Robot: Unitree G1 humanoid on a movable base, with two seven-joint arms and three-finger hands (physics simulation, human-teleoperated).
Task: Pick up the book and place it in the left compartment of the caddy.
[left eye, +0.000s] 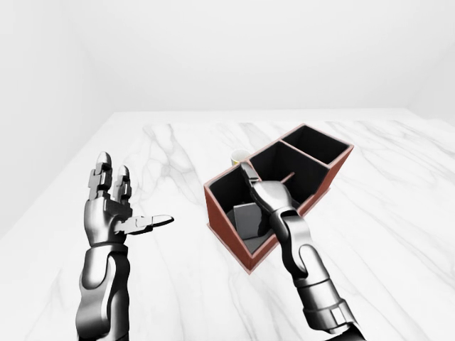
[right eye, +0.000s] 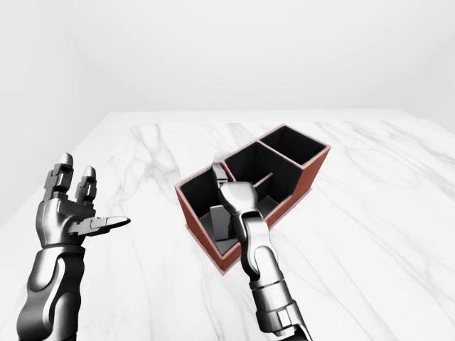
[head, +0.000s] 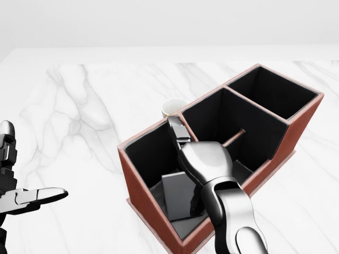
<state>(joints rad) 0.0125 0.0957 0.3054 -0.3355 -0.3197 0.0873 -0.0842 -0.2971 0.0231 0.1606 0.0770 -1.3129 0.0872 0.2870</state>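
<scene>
1. A pale cup stands on the marble worktop, just beside the caddy's top-left wall in the head view.
2. The red-brown caddy has four black-lined compartments; the three to the right look empty.
3. The grey book leans tilted inside the leftmost compartment.
4. The right robot hand hangs over that compartment, fingers spread, gripping nothing and partly hiding the book.
5. The left robot hand is raised well apart at left, open and empty.
</scene>
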